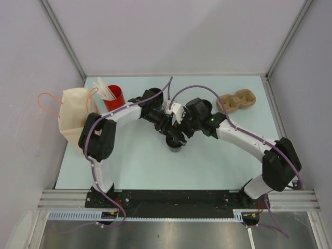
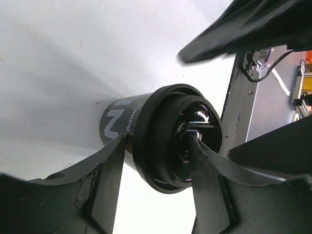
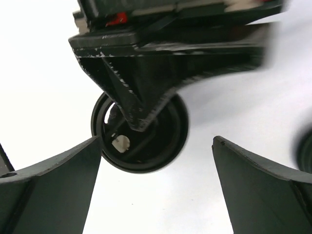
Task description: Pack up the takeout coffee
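Your L gripper (image 2: 156, 138) pinches the takeout coffee (image 1: 174, 141) by its rim, mid-table btwn the arms, prob about to let go of it, while your R gripper (image 3: 157, 140) hangs wide open just beside, free to steady it

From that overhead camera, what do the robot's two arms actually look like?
The left arm and right arm match: white tube sections joined by chunky black housings, each trailed by a loose purple cable. A small green light glows on the right one. The left gripper and right gripper have black wedge-shaped fingers, scuffed at the edges.
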### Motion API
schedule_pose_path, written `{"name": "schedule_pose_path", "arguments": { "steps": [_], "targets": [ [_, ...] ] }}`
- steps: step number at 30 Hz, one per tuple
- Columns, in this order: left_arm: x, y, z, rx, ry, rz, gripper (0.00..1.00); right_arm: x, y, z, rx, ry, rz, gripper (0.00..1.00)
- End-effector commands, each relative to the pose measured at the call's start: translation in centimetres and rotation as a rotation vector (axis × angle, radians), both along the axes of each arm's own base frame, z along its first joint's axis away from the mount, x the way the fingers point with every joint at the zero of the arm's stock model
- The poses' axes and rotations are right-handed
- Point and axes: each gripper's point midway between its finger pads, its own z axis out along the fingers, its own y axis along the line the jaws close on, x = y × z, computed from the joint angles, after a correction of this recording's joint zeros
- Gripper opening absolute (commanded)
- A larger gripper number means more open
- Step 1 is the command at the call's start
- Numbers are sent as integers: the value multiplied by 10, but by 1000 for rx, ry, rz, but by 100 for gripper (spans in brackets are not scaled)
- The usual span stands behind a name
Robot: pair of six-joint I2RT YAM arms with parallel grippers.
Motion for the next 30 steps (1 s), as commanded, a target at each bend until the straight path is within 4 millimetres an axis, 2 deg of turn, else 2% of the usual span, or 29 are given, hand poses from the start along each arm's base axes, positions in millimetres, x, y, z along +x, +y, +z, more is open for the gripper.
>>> {"name": "schedule_pose_path", "arguments": {
  "steps": [1,6,11,17,25,30],
  "targets": [
    [0,33,-61,241,-38,3,58,12,3,52,105,-109,1,100],
    [0,30,-57,222,-36,-8,59,15,0,65,108,-149,6,100],
    [11,22,-37,182,-68,-19,64,15,-5,65,106,-137,2,100],
    [20,15,-21,158,-85,-29,66,16,-11,74,125,-148,-5,100],
    [27,6,-6,115,-89,-42,69,14,-17,70,113,-129,9,100],
    [33,-2,18,66,-109,-62,73,10,-18,69,107,-128,41,100]
  ]
}}
